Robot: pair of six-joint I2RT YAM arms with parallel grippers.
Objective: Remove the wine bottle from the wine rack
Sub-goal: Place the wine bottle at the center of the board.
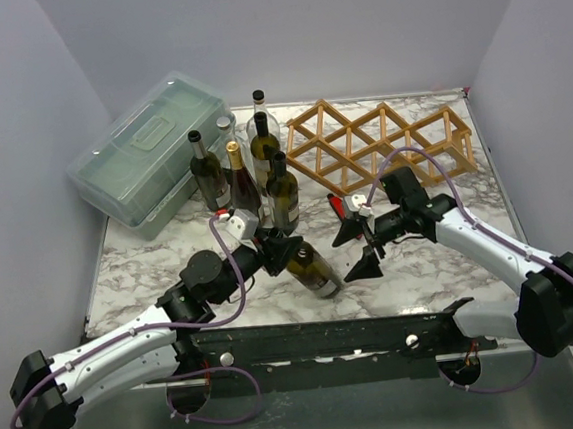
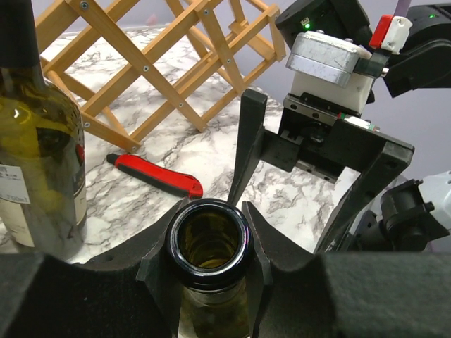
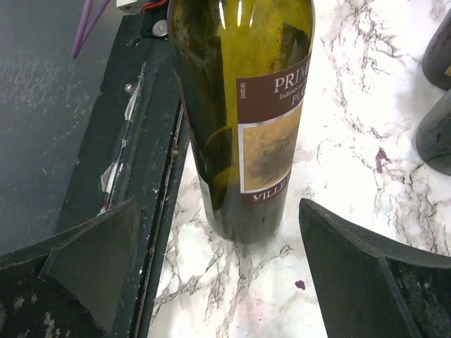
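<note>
The wooden wine rack (image 1: 381, 144) (image 2: 162, 63) stands empty at the back right of the marble table. A green wine bottle (image 1: 311, 268) (image 3: 246, 105) is off the rack. It leans with its labelled body toward the table's front edge and its base on the marble. My left gripper (image 1: 276, 247) (image 2: 211, 211) is shut on the bottle's neck, just below the open mouth (image 2: 211, 243). My right gripper (image 1: 360, 246) (image 3: 225, 271) hangs open just right of the bottle's base, its fingers (image 3: 91, 260) wide apart and touching nothing.
Several dark bottles (image 1: 253, 172) stand upright left of the rack, one close to my left wrist (image 2: 35, 141). A translucent green lidded box (image 1: 147, 166) sits at the back left. A red-handled tool (image 2: 158, 176) lies on the marble before the rack. The black base rail (image 3: 141, 141) runs along the front edge.
</note>
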